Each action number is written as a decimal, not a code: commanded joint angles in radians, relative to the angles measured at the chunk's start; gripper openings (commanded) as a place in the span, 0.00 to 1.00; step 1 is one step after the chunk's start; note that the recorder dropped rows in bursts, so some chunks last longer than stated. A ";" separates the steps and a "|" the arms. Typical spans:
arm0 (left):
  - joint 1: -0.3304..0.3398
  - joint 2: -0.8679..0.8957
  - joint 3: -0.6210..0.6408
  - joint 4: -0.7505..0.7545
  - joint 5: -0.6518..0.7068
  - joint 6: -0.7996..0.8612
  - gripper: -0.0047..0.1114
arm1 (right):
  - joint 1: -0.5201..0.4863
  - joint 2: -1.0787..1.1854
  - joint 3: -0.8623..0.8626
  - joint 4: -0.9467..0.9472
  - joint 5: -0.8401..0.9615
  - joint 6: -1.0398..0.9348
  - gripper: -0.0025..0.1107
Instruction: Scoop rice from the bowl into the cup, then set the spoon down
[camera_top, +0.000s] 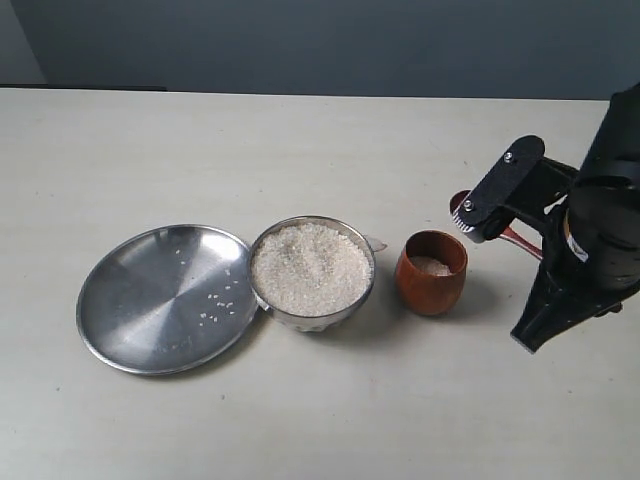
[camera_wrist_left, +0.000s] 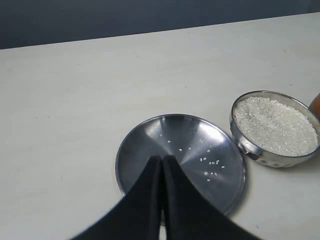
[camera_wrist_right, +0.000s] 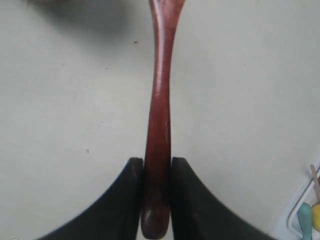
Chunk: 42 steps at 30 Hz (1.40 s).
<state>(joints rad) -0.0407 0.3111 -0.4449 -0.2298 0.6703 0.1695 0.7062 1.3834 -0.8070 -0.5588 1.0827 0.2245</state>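
The shiny metal bowl (camera_top: 312, 305) in the middle of the table is heaped with white rice (camera_top: 311, 267). Just right of it stands the reddish-brown wooden cup (camera_top: 431, 280) with a little rice in its bottom. My right gripper (camera_wrist_right: 157, 162) is shut on the end of the spoon (camera_wrist_right: 160, 100), whose dark red handle runs straight out from between the fingers. The spoon's head (camera_top: 459, 204) shows behind and to the right of the cup, above the table. My left gripper (camera_wrist_left: 161, 159) is shut on nothing and is held up short of the flat plate; the bowl (camera_wrist_left: 272, 157) lies to one side of it.
A wide flat metal plate (camera_top: 120, 310) with several stray grains touches the bowl's left side. The right arm (camera_top: 600, 200) is bulky at the right edge. A pale tray with coloured items (camera_wrist_right: 307, 212) shows beside the right gripper. A dark wall backs the table.
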 joint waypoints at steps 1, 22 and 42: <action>-0.002 0.003 0.005 0.003 -0.007 -0.001 0.04 | -0.001 0.022 0.004 -0.018 0.006 -0.009 0.02; -0.002 0.003 0.005 0.003 -0.009 -0.001 0.04 | 0.174 0.128 0.004 -0.236 0.138 0.038 0.02; -0.002 0.003 0.005 0.003 -0.009 -0.001 0.04 | 0.174 0.128 0.004 -0.274 0.138 -0.031 0.02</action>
<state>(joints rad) -0.0407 0.3111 -0.4449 -0.2298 0.6703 0.1695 0.8764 1.5093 -0.8052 -0.8132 1.2150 0.2079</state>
